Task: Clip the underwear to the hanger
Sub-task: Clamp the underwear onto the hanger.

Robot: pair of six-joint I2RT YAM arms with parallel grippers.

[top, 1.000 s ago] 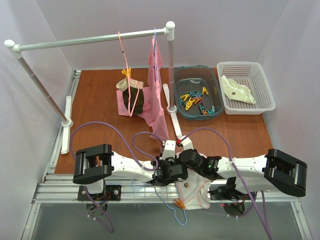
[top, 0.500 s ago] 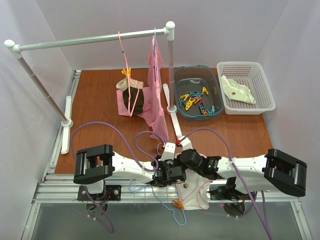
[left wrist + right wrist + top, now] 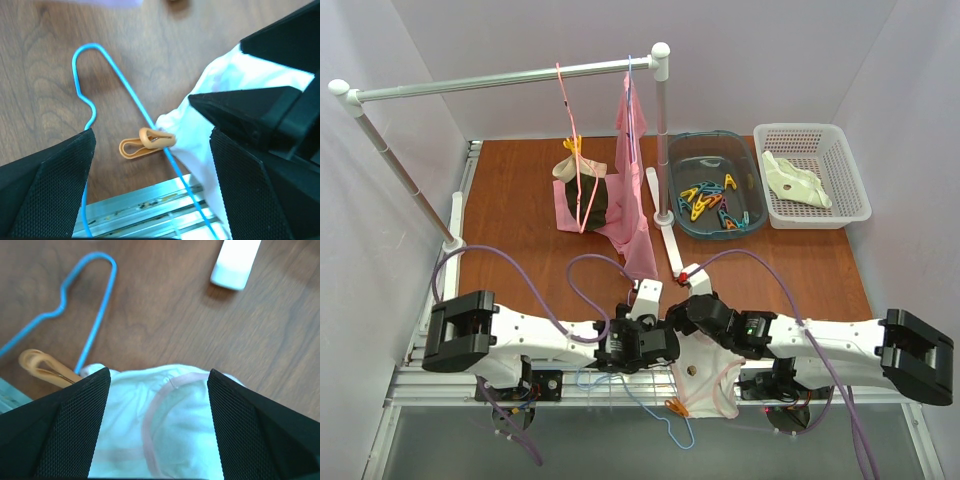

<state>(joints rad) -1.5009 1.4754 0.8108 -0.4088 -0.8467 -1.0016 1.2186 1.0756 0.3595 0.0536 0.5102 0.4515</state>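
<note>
My worry starts at the jaws. The hanger's (image 3: 125, 85) blue wire runs right beside one of the left gripper's (image 3: 152, 165) fingers, and cloth lies directly under the right gripper (image 3: 159, 390). If either arm pulls away carelessly it could hook wire or fabric and drag the lot, and the orange peg (image 3: 147, 142) seems to bite only a small corner, so a tug might pop it.

Both grippers stand wide apart with nothing between the pads. I see no grip on anything, only hovering low over the work.

Just beyond the left fingers, the peg sits on the wire where the underwear's (image 3: 187, 132) bunched white corner meets it, and it looks clipped there. The rest of the garment spreads loose under the right wrist, pink edging up, at the near edge of the table (image 3: 520, 200). Part of it lies over the metal rail (image 3: 450, 385), where it could slide off.
</note>
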